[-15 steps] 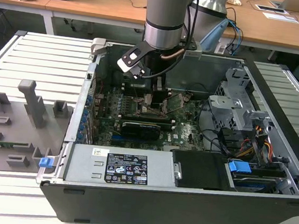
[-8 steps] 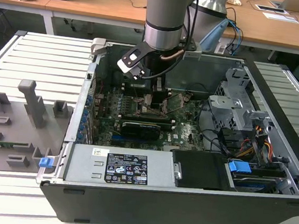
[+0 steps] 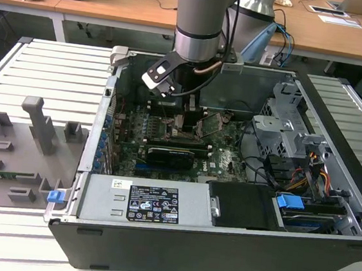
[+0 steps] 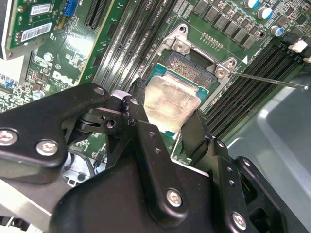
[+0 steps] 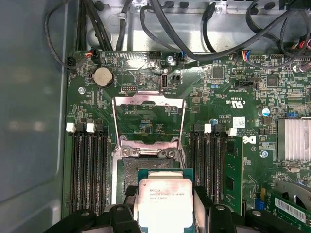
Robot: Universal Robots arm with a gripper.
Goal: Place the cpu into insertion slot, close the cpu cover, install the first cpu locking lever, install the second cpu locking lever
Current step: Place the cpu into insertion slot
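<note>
My gripper (image 4: 167,109) (image 5: 165,209) is shut on the cpu (image 4: 171,99) (image 5: 164,196), its black fingers (image 4: 141,121) pressing on two opposite edges of the silvery chip. The chip hangs partly over the insertion slot (image 4: 192,67) (image 5: 130,174), whose dark pin field still shows beyond it; I cannot tell whether they touch. The cpu cover (image 5: 148,101) stands swung open beside the socket, seen as a tilted frame (image 3: 212,124) in the exterior view. A thin metal locking lever (image 4: 272,80) sticks out beside the socket. In the exterior view the gripper (image 3: 186,120) reaches down into the open computer case.
Long black memory slots (image 5: 90,170) (image 5: 206,165) flank the socket. A black card (image 3: 169,154) lies across the board, cables (image 5: 194,34) run behind it, and a drive cage (image 3: 286,121) sits at the exterior view's right. A grey fixture tray (image 3: 17,151) lies outside the case.
</note>
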